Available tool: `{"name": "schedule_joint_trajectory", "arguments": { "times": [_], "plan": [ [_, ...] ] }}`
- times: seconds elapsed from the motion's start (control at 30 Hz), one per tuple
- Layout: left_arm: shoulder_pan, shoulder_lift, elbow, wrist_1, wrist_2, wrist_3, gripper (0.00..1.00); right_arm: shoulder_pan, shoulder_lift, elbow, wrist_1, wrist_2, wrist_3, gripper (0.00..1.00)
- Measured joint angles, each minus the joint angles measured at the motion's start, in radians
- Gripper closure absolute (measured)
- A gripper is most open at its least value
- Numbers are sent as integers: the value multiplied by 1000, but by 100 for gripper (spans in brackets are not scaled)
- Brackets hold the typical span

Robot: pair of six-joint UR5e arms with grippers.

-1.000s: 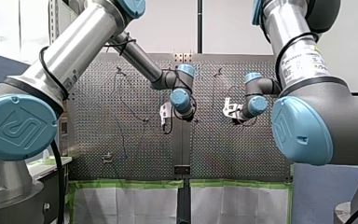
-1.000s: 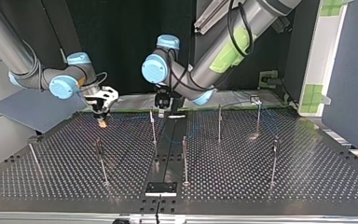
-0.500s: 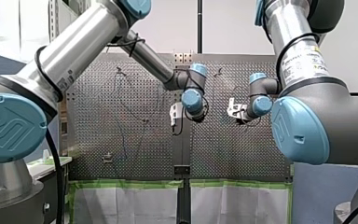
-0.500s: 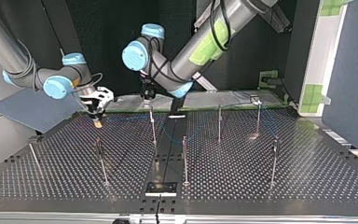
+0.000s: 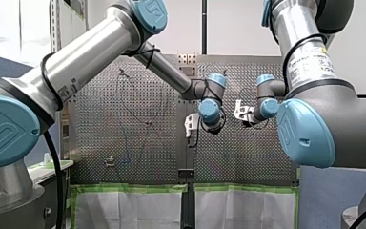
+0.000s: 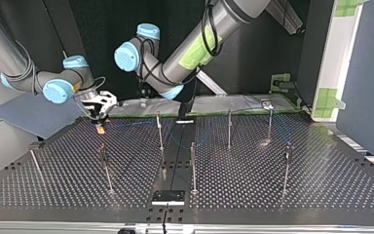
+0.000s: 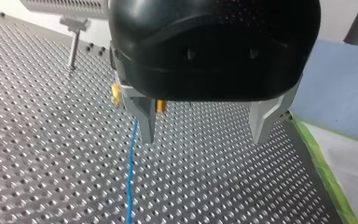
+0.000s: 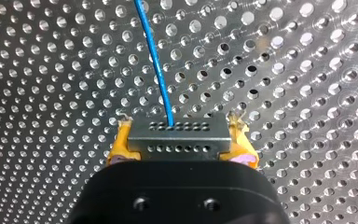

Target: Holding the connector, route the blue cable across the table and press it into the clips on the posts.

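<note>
In the right wrist view my right gripper (image 8: 181, 140) is shut on a grey metal connector (image 8: 179, 132), its yellow pads (image 8: 120, 145) pressed to both ends. The thin blue cable (image 8: 156, 60) leaves the connector and runs ahead over the perforated table. In the top view this gripper (image 6: 100, 127) hangs low over the table's far left part. My left gripper (image 7: 204, 135) is open and empty, with bare metal fingers (image 7: 145, 123). It hovers above the table, the blue cable (image 7: 130, 177) lying under one finger. It sits a short way to the right of the right gripper in the top view (image 6: 143, 101).
Several thin posts with clips stand on the table, such as those at the middle (image 6: 159, 131), (image 6: 193, 165) and right (image 6: 286, 165). One more clip post (image 7: 74, 42) stands beyond my left gripper. Green tape and white sheet (image 7: 349, 158) border the table beside it.
My left arm has swung toward the top view's left, from above the middle post to beside my right gripper. My right gripper drifted slightly the same way, still holding the connector.
</note>
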Motion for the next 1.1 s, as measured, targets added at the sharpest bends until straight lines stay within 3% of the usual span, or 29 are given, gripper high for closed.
{"name": "schedule_joint_trajectory", "arguments": {
  "times": [0.33, 0.5, 0.87, 1.1],
  "plan": [
    [1, -74, 74, -52, -35, -5, 0, -5, 0, 0, -5, -12, 6, 100],
    [-4, -110, 117, -31, -53, -9, 0, -5, 0, 0, -11, -13, 12, 100],
    [-5, -120, 210, 30, -118, -17, 0, -7, 0, 0, -13, -14, 15, 100],
    [5, -126, 271, 67, -122, -19, 0, -7, 0, 0, -13, -14, 16, 100]
  ]
}}
